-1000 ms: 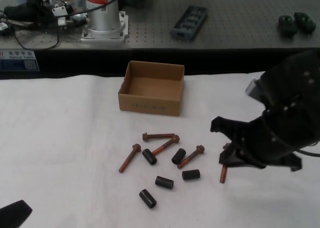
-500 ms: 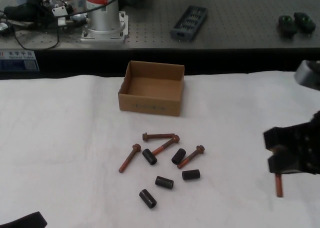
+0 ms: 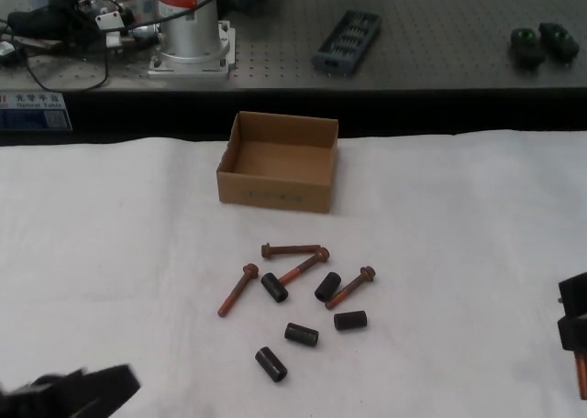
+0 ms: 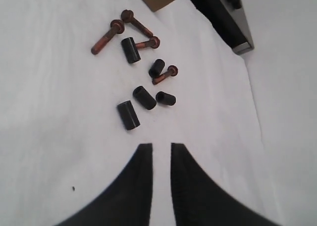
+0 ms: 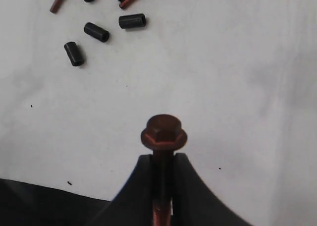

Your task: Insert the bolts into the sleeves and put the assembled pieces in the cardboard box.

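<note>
High cam: behind arms, facing fwd/down over cardboard box. L & R wrist cams: close above cloth, short of box; all three share sleeves.

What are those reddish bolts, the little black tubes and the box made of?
The bolt in the right pincer: likely metal, coppery-rust coating, hex flanged head. Sleeves: matte black, metal or plastic, unclear. Cardboard box: plain brown cardboard.

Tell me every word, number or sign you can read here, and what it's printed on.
The blue label plate, far left: light characters, too small to read.
Front wall of the cardboard box: faint dark print, too blurred to read.
Head of the bolt held in the right gripper: no legible marking.
I can make out no other text.
</note>
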Robot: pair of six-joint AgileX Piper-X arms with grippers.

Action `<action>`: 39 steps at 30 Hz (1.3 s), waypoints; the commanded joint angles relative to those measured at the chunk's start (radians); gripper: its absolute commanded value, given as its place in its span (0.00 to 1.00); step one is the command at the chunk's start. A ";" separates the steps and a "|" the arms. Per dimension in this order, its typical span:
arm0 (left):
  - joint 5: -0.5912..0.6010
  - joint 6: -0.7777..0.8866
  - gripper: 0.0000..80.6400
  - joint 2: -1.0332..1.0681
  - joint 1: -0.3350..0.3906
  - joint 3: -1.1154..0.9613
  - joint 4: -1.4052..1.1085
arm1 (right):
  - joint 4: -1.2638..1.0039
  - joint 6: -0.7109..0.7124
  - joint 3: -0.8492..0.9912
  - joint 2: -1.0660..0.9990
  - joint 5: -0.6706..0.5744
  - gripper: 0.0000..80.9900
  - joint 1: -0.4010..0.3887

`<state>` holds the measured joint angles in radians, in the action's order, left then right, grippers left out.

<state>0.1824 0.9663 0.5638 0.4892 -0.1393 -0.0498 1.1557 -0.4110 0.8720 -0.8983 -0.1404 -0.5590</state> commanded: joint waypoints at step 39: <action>-0.126 0.138 0.31 1.064 0.164 -0.739 0.340 | 0.048 0.068 0.001 0.009 -0.003 0.04 0.001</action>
<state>0.0708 1.0893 1.6298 0.6484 -0.8684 0.2890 1.2009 -0.3563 0.8720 -0.8971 -0.1383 -0.5590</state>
